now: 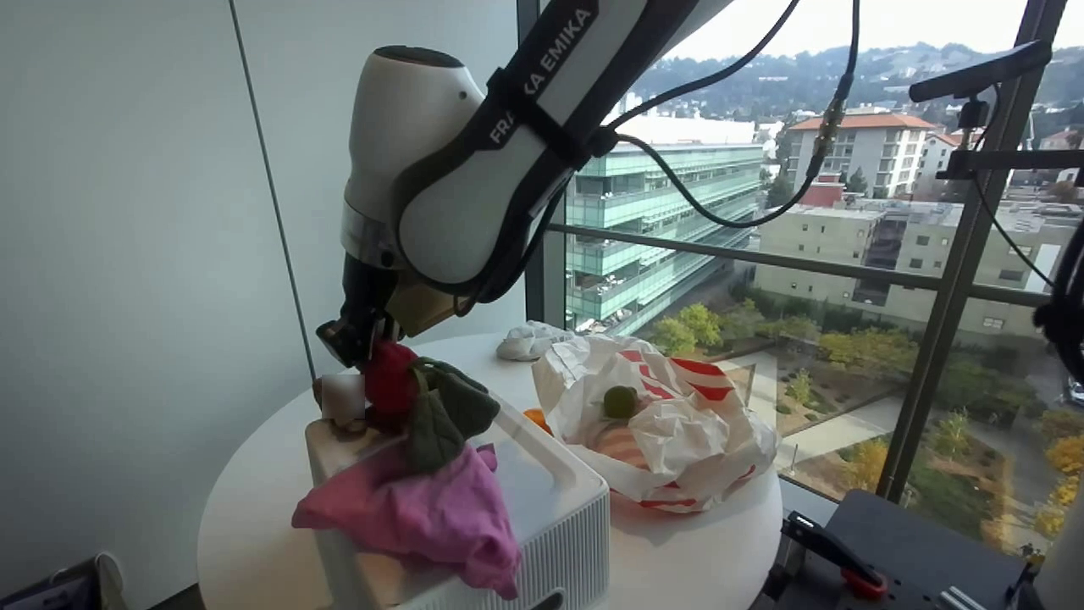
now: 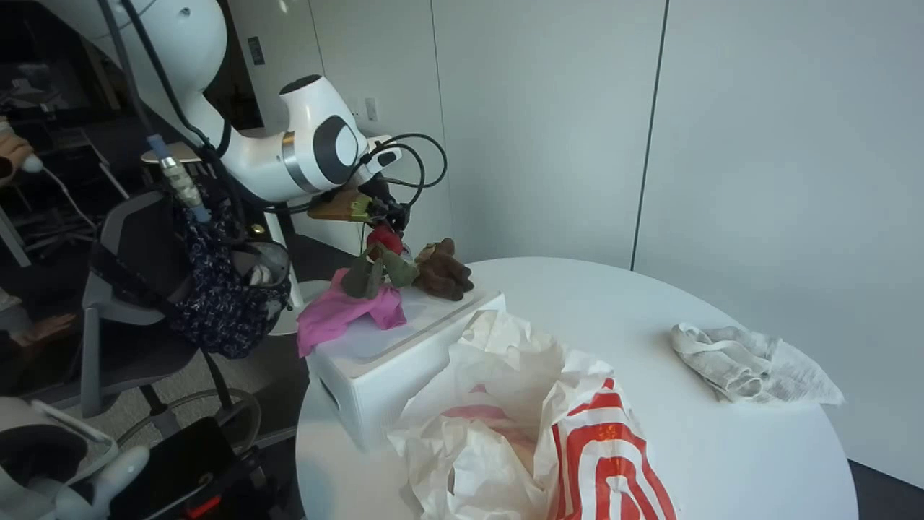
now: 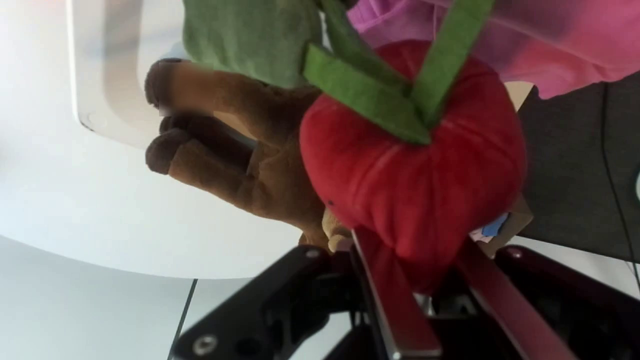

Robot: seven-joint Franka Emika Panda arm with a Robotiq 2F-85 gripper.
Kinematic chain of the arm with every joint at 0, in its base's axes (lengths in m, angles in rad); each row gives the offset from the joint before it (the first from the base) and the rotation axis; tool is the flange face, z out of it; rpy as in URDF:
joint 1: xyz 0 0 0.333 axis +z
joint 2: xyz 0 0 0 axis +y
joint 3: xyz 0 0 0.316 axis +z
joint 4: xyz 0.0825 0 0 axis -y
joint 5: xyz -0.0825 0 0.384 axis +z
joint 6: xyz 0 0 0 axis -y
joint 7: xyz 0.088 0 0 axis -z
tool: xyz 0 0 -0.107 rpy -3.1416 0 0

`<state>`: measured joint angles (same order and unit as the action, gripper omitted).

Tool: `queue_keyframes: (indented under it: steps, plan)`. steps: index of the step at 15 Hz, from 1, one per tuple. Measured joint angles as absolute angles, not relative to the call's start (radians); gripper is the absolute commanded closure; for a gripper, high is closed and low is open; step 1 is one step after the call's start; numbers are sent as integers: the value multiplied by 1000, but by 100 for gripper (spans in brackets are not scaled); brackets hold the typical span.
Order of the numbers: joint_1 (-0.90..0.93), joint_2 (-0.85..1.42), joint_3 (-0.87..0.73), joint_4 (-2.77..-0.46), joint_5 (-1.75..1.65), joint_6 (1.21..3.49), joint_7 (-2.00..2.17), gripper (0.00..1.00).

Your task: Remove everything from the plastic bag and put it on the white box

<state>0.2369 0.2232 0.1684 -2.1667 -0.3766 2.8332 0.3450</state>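
Observation:
My gripper (image 3: 412,252) is shut on the narrow end of a red plush item (image 3: 415,170) with green leaves. It holds this over the white box (image 2: 426,361), whose leaves hang down near the pink cloth (image 1: 432,517). That cloth drapes over the box's edge. A brown plush item (image 2: 444,274) lies at the box's far end, partly behind the red one in the wrist view. Beside the box stands the wrinkled plastic bag (image 1: 703,449) with red print, its mouth facing up. A green round fruit (image 1: 620,402) shows in it, with something pinkish (image 2: 498,419) deeper inside.
All stand on a round white table (image 2: 758,455). A crumpled whitish cloth (image 2: 743,365) lies past the bag. Something orange (image 1: 538,419) peeks out between bag and box. A tan block-like thing (image 2: 336,206) shows beside the gripper. Wall and window are close behind the table.

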Motion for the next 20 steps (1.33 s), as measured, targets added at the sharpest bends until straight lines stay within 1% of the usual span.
queue_keyframes:
  steps: [1, 5, 6, 7, 9, 10, 13, 17, 20]
  plan:
    - [239, 249, 171, -2149, -374, 2832, 345, 61]
    - [240, 302, 185, -2126, -361, 2833, 345, 30]
    - [240, 303, 183, -2126, -332, 2833, 337, 23]
    - [239, 302, 183, -2125, -280, 2832, 315, 14]
    - [224, 295, 192, -2124, -157, 2830, 248, 2]
    - [213, 287, 196, -2126, -105, 2830, 217, 0]
    - [159, 233, 188, -2148, 8, 2817, 150, 0]
    - [84, 118, 72, -2244, 16, 2784, 157, 1]
    - [18, 27, -8, -2349, 16, 2663, 160, 0]
